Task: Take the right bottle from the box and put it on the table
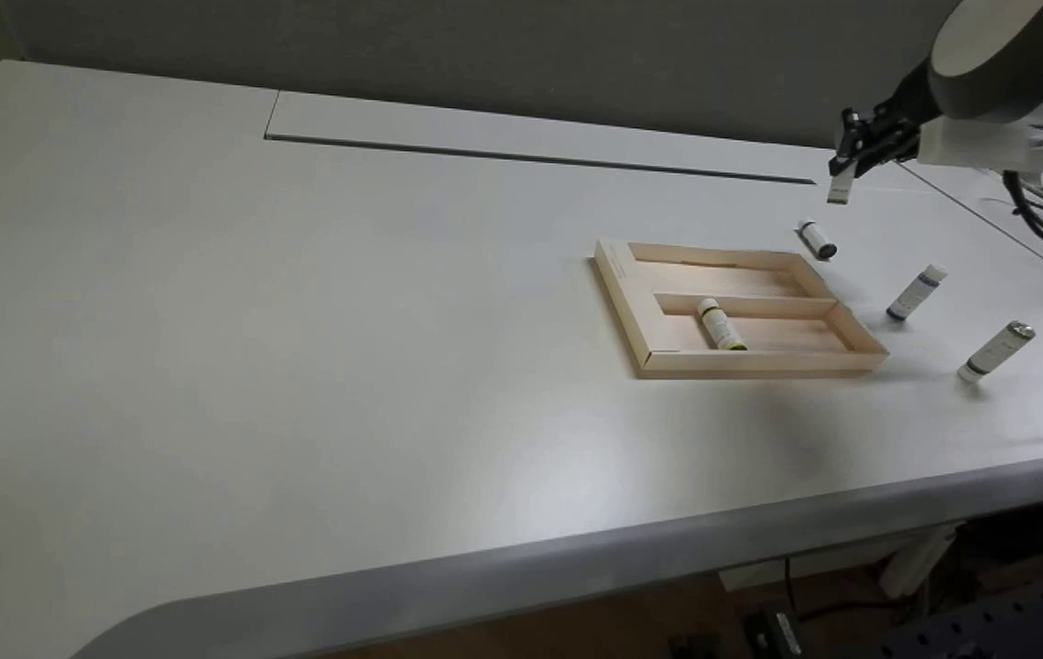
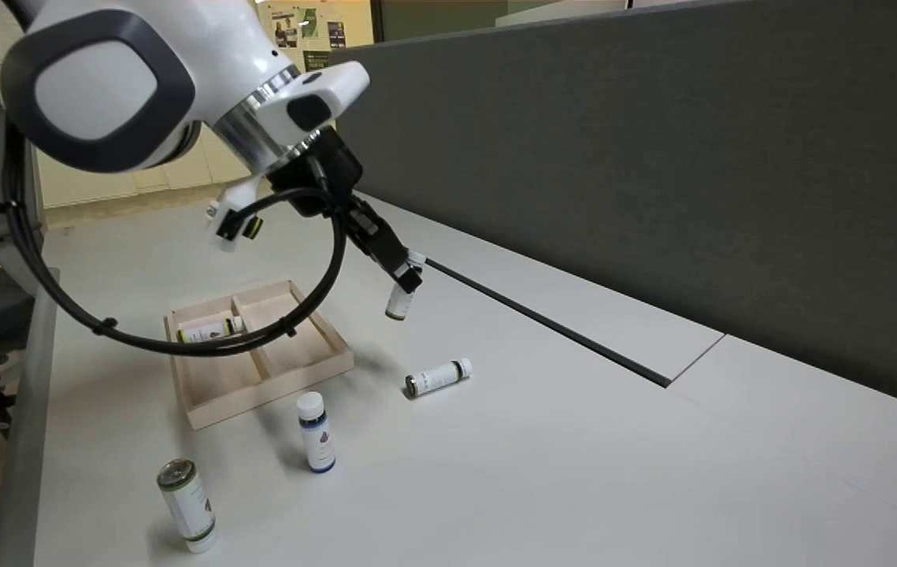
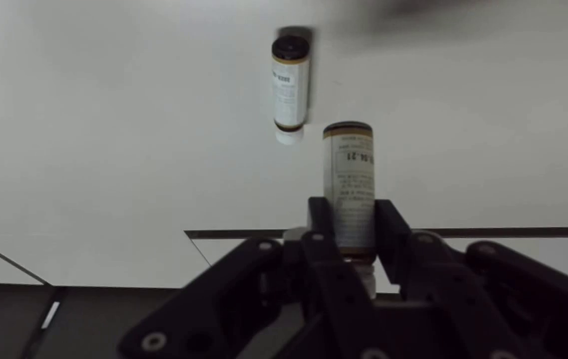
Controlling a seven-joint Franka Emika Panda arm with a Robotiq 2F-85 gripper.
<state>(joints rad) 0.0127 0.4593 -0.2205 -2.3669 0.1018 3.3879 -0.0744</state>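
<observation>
My gripper (image 1: 843,165) is shut on a small white-labelled bottle, the right bottle (image 1: 839,189). The gripper (image 2: 410,274) holds the bottle (image 2: 398,304) tilted above the table (image 2: 613,472), outside the box. In the wrist view the bottle (image 3: 349,169) sits between the fingertips (image 3: 352,219), dark base outward, white cap toward the palm. The light wooden box (image 1: 628,307) has two long compartments and also shows in an exterior view (image 2: 275,389). Another bottle (image 1: 721,326) leans in its near compartment; it also shows in an exterior view (image 2: 208,330). The far compartment holds no bottle.
A bottle lies on its side (image 2: 439,378), also below my gripper in the wrist view (image 3: 289,92). One bottle stands upright (image 2: 316,435); another stands on its cap (image 2: 190,504). A grey partition (image 2: 653,181) runs behind the table's groove (image 2: 550,321).
</observation>
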